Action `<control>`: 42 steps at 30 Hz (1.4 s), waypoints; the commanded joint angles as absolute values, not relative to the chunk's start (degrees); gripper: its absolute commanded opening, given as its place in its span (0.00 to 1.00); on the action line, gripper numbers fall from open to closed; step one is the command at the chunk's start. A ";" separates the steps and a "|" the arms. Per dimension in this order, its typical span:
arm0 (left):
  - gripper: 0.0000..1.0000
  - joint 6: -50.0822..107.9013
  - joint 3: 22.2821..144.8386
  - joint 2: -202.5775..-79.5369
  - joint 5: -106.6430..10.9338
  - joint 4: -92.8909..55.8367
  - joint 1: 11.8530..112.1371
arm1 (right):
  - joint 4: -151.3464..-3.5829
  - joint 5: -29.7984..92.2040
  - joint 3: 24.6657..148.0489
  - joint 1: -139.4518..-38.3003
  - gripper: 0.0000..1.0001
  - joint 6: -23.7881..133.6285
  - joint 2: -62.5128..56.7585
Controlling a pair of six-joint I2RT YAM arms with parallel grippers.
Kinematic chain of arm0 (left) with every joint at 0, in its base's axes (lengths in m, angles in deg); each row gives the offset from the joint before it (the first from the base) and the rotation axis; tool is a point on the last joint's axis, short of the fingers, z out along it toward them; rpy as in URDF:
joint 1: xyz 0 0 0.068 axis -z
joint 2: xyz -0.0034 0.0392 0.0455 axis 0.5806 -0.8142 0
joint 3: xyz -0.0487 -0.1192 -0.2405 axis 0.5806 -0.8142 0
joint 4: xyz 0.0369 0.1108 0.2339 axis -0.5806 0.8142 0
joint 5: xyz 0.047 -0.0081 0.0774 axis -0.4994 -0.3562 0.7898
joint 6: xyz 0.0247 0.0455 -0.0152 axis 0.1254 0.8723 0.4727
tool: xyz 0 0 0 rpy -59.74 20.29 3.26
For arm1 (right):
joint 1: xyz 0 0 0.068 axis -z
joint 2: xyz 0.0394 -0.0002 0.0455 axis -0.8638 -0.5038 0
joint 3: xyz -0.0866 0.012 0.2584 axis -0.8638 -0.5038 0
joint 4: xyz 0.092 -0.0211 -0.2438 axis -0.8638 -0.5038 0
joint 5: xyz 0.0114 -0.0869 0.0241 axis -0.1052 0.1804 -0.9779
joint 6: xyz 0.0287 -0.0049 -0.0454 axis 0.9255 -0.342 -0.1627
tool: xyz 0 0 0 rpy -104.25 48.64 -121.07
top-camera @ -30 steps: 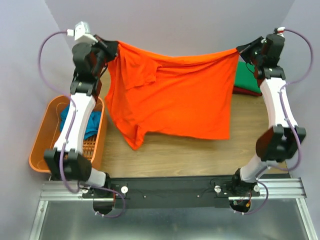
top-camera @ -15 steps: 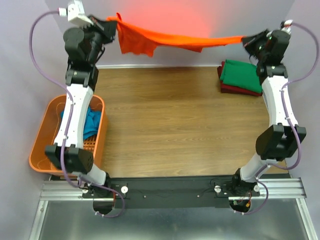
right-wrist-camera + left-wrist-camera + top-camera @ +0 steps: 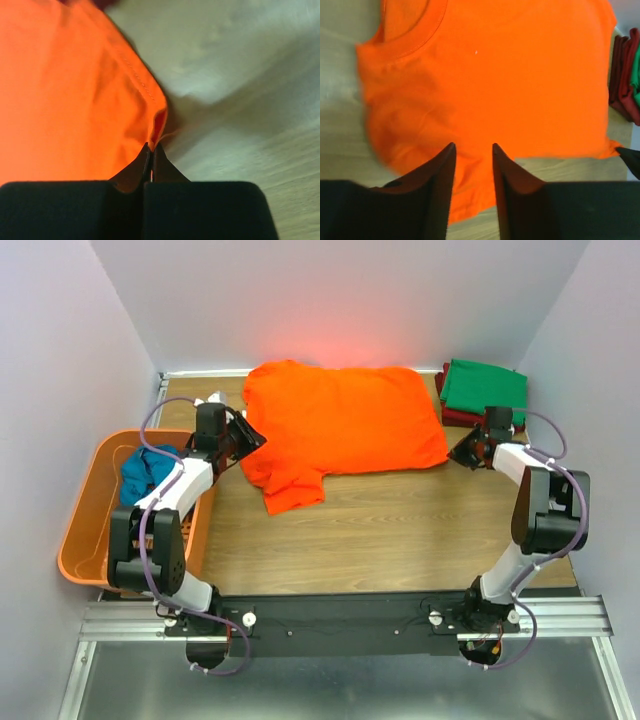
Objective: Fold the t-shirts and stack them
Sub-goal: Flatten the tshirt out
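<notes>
The orange t-shirt (image 3: 340, 425) lies spread on the wooden table, its neck end to the left and one sleeve flopped toward the front. My left gripper (image 3: 250, 438) hovers at the shirt's left edge. In the left wrist view its fingers (image 3: 473, 146) stand open over the orange cloth (image 3: 490, 75), gripping nothing. My right gripper (image 3: 460, 452) is low at the shirt's right corner. It is shut (image 3: 151, 146) on the hem of the orange t-shirt (image 3: 75, 90). A folded green t-shirt (image 3: 485, 388) sits on a dark red one (image 3: 470, 421) at the back right.
An orange plastic basket (image 3: 85, 530) stands at the table's left edge with a crumpled teal-blue t-shirt (image 3: 150, 472) inside. The folded pile also shows at the right edge of the left wrist view (image 3: 622, 75). Bare wood (image 3: 400, 530) lies in front of the shirt.
Both arms came down from high at the back, laying the stretched orange shirt flat on the table. The left gripper opened and let go; the right still pinches its corner.
</notes>
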State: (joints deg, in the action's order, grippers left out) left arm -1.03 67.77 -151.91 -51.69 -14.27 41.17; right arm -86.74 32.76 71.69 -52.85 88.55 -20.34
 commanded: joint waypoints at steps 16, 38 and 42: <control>0.52 -24.10 48.76 -132.54 -14.82 3.61 64.83 | -83.29 31.37 58.28 -52.37 0.08 88.10 -5.03; 0.51 -40.99 46.20 -139.65 -7.16 12.76 78.30 | -81.79 29.79 56.60 -52.37 0.07 88.18 -4.68; 0.51 -40.11 45.93 -140.36 -7.86 11.62 78.47 | -81.70 29.70 56.51 -52.45 0.07 88.18 -4.68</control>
